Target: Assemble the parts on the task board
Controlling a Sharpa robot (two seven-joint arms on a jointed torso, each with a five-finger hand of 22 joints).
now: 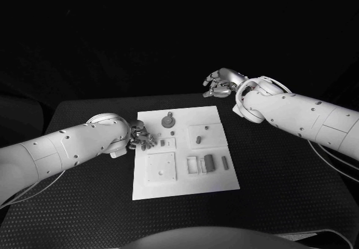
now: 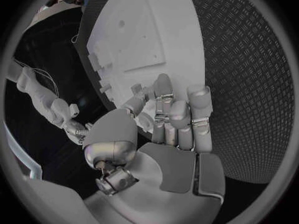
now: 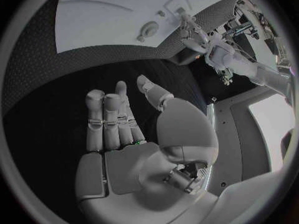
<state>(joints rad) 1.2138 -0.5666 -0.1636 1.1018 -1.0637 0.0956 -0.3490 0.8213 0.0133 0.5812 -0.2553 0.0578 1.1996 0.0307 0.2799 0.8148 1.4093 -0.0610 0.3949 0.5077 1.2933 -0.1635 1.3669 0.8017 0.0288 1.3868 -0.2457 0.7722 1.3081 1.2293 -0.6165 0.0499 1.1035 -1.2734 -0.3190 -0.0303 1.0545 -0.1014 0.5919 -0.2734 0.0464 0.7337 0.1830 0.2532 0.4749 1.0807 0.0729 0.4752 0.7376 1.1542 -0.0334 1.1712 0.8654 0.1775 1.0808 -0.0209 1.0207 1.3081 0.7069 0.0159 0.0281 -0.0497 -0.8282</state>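
Silver-fingered, the left hand [image 1: 139, 136] hovers with fingers most likely closed on a small part at the edge of the white task board [image 1: 217, 179], grey parts [image 1: 169, 122] just beyond, while the right hand [image 1: 222, 83] hangs spread, well past it.

the scene is dim overall, with deep black beyond the table's far edge at twelve o'clock. light falls from above onto the task board [image 1: 185, 155], which stands out as the brightest surface, without harsh glare. the white arms catch soft highlights and cast only faint shadows. both wrist views bend straight edges strongly toward their rims (a fisheye effect), and detail smears slightly there against the dark surrounding frame.
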